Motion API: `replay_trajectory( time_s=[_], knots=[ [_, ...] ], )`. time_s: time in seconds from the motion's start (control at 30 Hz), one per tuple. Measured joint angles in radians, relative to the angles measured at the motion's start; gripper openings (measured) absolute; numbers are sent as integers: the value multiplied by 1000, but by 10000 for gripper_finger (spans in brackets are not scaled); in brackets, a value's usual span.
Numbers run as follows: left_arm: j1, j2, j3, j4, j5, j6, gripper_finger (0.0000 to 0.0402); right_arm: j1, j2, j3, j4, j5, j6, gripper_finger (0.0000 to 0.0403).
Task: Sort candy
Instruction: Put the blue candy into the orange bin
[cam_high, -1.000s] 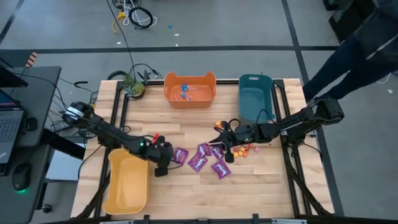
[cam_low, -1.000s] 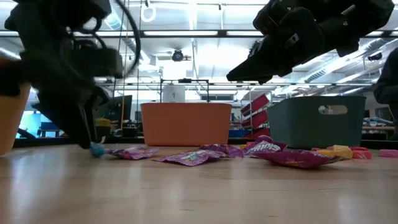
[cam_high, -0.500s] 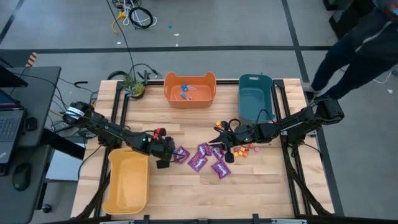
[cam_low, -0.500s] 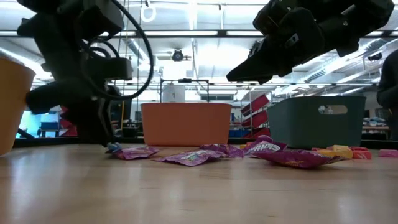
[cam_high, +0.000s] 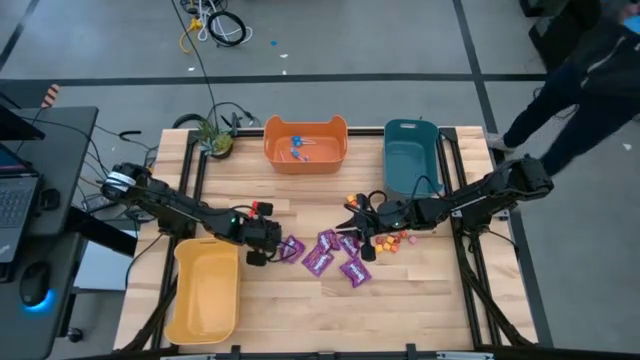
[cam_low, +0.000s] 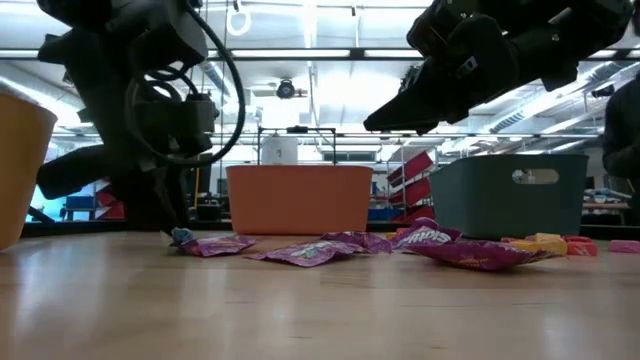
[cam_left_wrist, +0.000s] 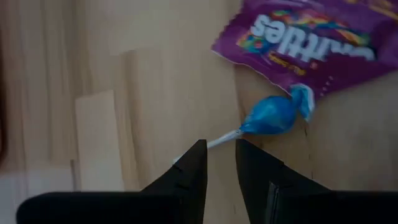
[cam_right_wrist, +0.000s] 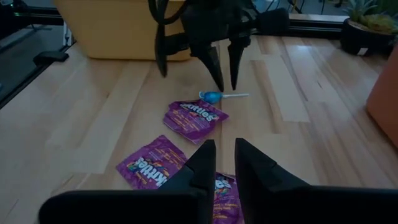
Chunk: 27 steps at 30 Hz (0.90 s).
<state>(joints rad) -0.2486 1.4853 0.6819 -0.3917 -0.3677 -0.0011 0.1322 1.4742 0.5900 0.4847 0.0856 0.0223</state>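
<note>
Left wrist view: a blue-wrapped lollipop (cam_left_wrist: 277, 114) is seen lying flat on the wooden table (cam_left_wrist: 124, 93), its thin white stick pointing toward the left gripper (cam_left_wrist: 220, 163), whose two dark fingers are parted a little with the stick's end just ahead of the gap; nothing is clasped. Touching the lollipop's wrapper, a shiny purple packet (cam_left_wrist: 311, 37) is laid flat. In the high view the same lollipop (cam_high: 271, 250) is found at about 8 o'clock from the table's middle, with the left gripper (cam_high: 262, 241) over it and the yellow bin (cam_high: 205, 295) just beside, at 7 o'clock. More purple packets (cam_high: 330, 255) are spread near the centre toward 6 o'clock, and small orange and pink pieces (cam_high: 393, 241) are clustered at 3 o'clock of them. The right gripper (cam_high: 362, 226) is held over the packets' 2 o'clock edge; in the right wrist view its fingers (cam_right_wrist: 205, 163) are set narrowly apart with nothing between them. An orange bin (cam_high: 305, 142) holding blue lollipops is placed at 12 o'clock and a teal bin (cam_high: 412, 157) at 1 o'clock. A person's dark-clad legs (cam_high: 570, 110) are seen beyond the table at 2 o'clock.
</note>
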Motion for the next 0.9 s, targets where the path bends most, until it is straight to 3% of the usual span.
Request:
replay_trajectory(
  time_s=[0.27,0.6,0.9],
  knots=[
    [53,0,0,-1,122,188,87,-4,0,0,0,1,7,48],
    [110,1,0,50,197,430,87,-5,0,0,0,3,11,47],
    [173,1,0,49,273,492,87,-5,0,0,0,3,12,46]
  ],
)
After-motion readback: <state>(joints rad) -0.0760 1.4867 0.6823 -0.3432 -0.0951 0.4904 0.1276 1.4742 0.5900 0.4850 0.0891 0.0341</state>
